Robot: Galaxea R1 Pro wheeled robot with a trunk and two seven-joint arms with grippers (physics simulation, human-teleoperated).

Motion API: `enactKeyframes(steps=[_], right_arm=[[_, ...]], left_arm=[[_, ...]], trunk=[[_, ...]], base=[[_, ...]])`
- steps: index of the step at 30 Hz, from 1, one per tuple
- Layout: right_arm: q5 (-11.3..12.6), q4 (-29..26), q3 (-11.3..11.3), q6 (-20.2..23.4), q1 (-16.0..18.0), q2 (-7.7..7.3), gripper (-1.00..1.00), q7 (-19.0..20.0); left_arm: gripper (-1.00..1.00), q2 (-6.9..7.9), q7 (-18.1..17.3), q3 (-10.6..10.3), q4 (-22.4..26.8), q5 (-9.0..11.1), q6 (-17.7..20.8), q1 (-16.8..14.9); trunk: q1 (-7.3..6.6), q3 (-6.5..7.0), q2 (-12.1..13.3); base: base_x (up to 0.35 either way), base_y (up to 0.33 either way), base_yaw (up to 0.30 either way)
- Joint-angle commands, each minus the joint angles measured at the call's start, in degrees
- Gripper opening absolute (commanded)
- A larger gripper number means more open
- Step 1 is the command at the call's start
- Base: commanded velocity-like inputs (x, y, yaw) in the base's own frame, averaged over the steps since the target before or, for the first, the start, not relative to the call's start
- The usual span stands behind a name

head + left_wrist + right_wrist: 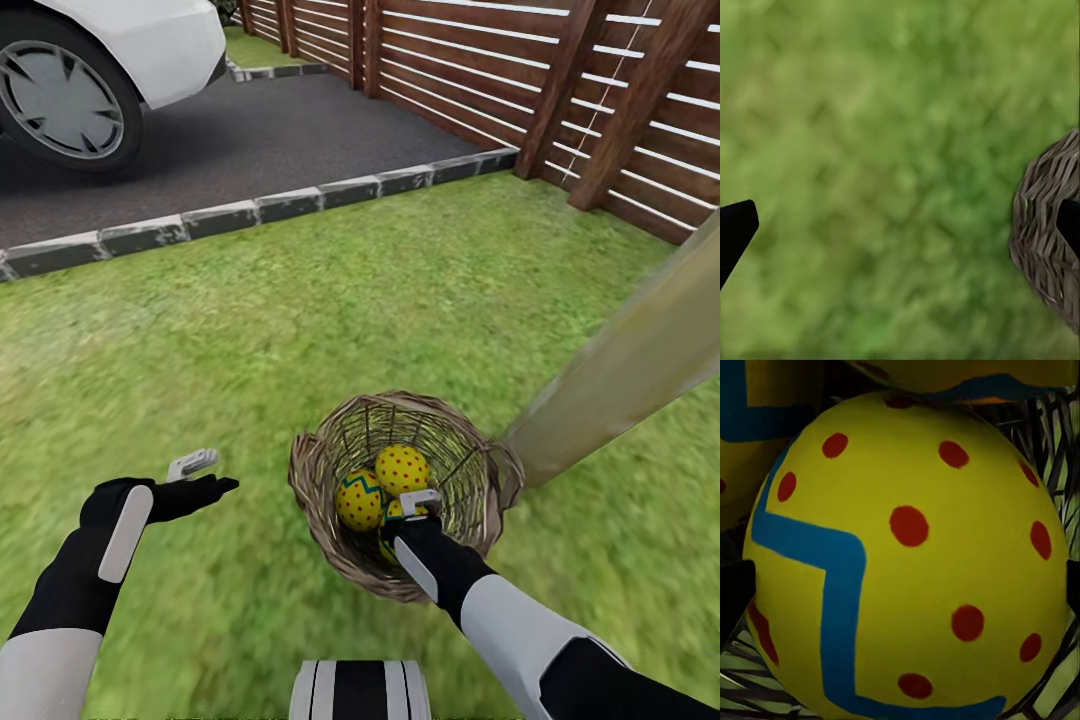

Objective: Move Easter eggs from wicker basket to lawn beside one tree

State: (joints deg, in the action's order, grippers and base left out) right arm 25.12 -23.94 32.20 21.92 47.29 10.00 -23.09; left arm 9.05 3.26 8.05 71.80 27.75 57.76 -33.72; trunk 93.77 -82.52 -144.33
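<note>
Three Easter eggs (pixel 401 470) in wicker basket (pixel 330 455) beside tree (pixel 620 370); right gripper (pixel 408 512) reaching down inside, grip impossible to tell; left gripper (pixel 205 476) spread wide, level over lawn (pixel 250 330).

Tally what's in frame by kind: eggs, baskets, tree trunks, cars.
Easter eggs: 3, at and, the last mostly hidden by the right gripper
wicker basket: 1
tree: 1
car: 1
Total: 6
</note>
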Motion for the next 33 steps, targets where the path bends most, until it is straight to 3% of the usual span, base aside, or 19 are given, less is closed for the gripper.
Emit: enactKeyframes(steps=[1,6,7,21,33], right_arm=[[2.1,2.9,0.3,-0.3,0.0,0.00,1.00,1.4],[2.5,2.9,0.3,-0.3,0.0,0.00,1.00,1.4],[2.5,2.9,0.3,-0.3,0.0,0.00,-1.00,1.5],[2.7,2.9,0.2,-0.1,0.0,0.00,-1.00,1.5],[2.7,2.9,0.2,-0.1,0.0,0.00,-1.00,1.6]], left_arm=[[1.00,-0.01,0.3,0.0,0.0,0.5,0.3,0.0],[1.00,0.00,0.3,0.0,0.1,0.5,0.3,0.0],[1.00,0.00,0.3,0.0,0.1,0.5,0.3,0.0],[1.00,0.00,0.3,0.1,0.1,0.6,0.3,0.0],[1.00,0.00,0.3,0.0,0.5,0.5,0.2,0.0]], trunk=[[0.04,-0.28,0.0],[0.12,-0.94,-0.1],[0.12,-0.94,-0.1],[0.12,-0.94,-0.1],[-0.19,1.72,0.1]], base=[[0.000,0.000,0.000],[0.000,0.000,0.000],[0.000,0.000,0.000],[0.000,0.000,0.000],[0.000,0.000,0.000]])
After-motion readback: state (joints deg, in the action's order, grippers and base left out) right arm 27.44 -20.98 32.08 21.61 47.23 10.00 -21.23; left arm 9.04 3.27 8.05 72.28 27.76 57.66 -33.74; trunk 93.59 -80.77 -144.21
